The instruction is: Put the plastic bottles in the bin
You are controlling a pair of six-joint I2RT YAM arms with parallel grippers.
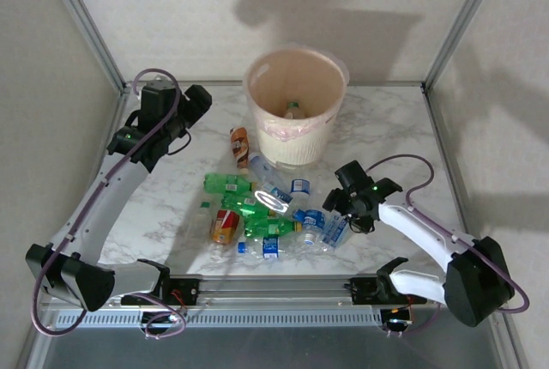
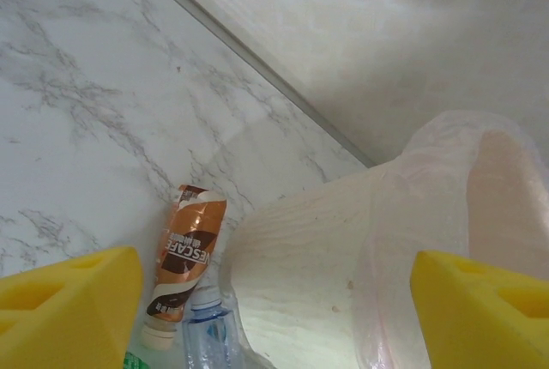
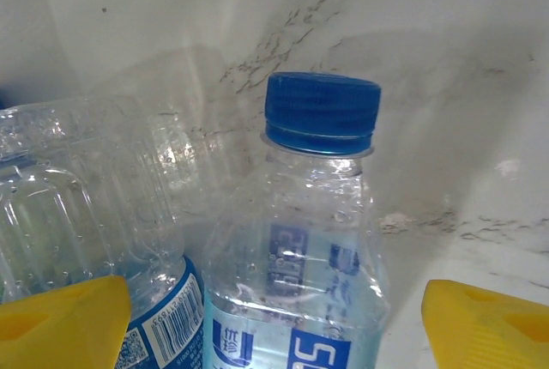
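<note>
From above: bottles [image 1: 262, 210] lie heaped toward the table's [image 1: 163, 206] front edge; the bin [image 1: 296, 142] stands at its back edge. Left wrist: left gripper [image 2: 274, 317] hangs wide and empty beside the bin, likely positioned for drops. Right wrist: right gripper [image 3: 274, 326], wide, straddles a blue-capped bottle [image 3: 300, 257], pads clear, apparently lined up to grasp.

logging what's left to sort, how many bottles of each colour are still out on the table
green bottles: 3
clear bottles with blue labels: about 6, overlapping
red-orange label bottle: 1
brown coffee bottle: 1
total: about 11
</note>
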